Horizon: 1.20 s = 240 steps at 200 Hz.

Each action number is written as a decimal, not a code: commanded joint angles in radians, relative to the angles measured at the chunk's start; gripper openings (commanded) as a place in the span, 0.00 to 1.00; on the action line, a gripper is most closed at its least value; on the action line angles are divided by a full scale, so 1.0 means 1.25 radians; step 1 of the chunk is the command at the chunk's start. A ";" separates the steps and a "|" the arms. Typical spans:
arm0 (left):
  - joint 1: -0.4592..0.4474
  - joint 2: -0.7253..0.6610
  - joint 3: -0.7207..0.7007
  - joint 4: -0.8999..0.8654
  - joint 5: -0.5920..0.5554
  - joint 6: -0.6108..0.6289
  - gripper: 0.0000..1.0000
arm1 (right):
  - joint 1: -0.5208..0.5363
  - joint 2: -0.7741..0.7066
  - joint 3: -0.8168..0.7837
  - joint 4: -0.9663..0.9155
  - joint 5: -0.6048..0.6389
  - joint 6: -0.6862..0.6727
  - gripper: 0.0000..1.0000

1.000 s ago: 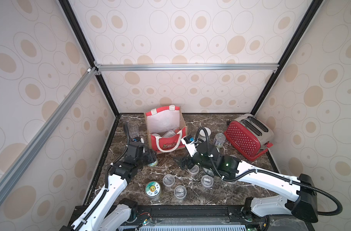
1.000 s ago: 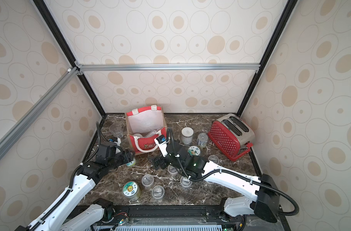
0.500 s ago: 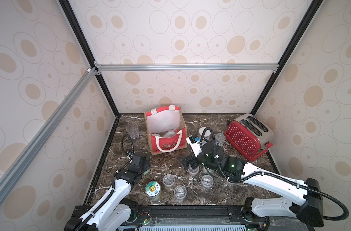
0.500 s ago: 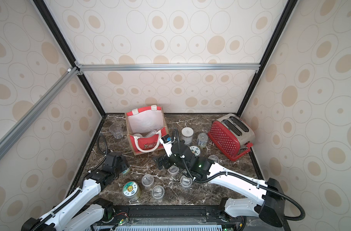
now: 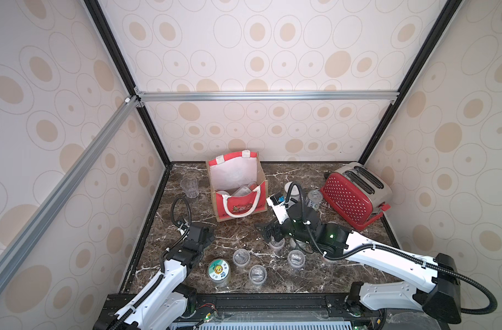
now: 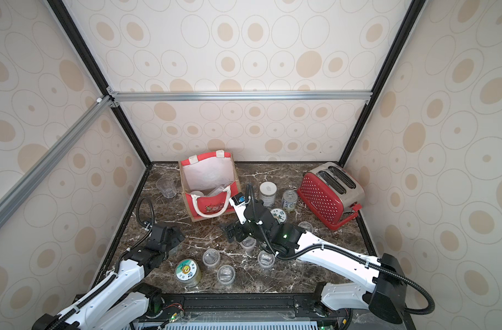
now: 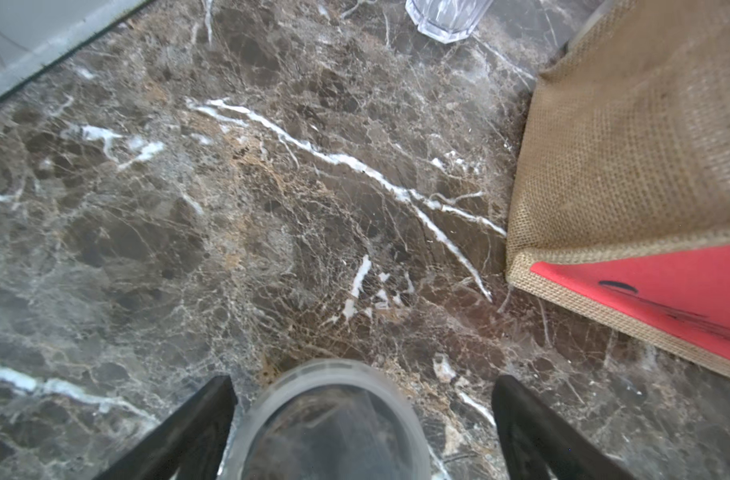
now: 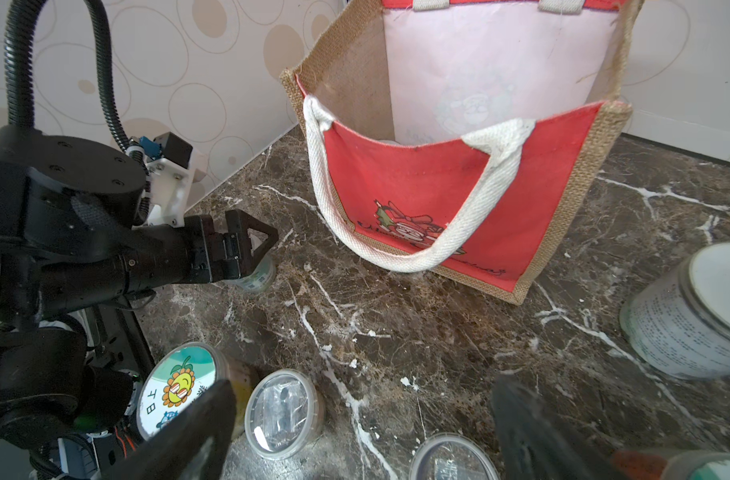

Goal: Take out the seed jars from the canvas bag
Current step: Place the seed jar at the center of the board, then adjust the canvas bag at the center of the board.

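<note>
The canvas bag (image 8: 458, 199) stands open, its white rope handle (image 8: 438, 245) drooping over the red front panel. Off one front corner of the bag the left gripper (image 8: 253, 249) hangs over a labelled jar (image 8: 257, 280); off the other stands a white-lidded jar (image 8: 695, 316). Farther out from the bag's front sit a sunflower-sticker jar (image 8: 180, 386) and a clear-lidded cup (image 8: 282, 411), by the right gripper's (image 8: 363, 386) wide-spread fingers.

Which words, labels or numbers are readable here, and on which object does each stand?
"日", perhaps "下" beside it: lid of the sunflower-sticker jar.
Cursive line under the cartoon on the canvas bag: too blurred to read.
Fine print on the white-lidded jar: too small.
</note>
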<state>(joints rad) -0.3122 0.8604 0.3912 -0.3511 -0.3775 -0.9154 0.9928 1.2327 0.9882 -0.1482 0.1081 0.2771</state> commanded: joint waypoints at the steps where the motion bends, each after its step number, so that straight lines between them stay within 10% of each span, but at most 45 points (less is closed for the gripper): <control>1: 0.004 -0.011 0.011 -0.040 -0.012 -0.016 0.98 | -0.004 0.009 0.026 -0.009 0.000 0.010 0.97; 104: 0.014 -0.085 0.307 -0.209 0.017 0.082 0.98 | -0.049 0.242 0.404 -0.250 -0.089 0.067 0.82; 198: 0.039 0.469 0.960 -0.203 0.166 0.515 0.98 | -0.136 0.762 1.028 -0.608 -0.224 0.138 0.49; 240: 0.037 0.692 1.176 -0.248 0.162 0.645 0.98 | -0.132 0.679 0.796 -0.528 -0.263 0.173 0.43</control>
<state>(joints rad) -0.2699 1.6291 1.7439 -0.5961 -0.1795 -0.2745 0.8200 2.1876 2.1643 -0.8234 -0.1799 0.4541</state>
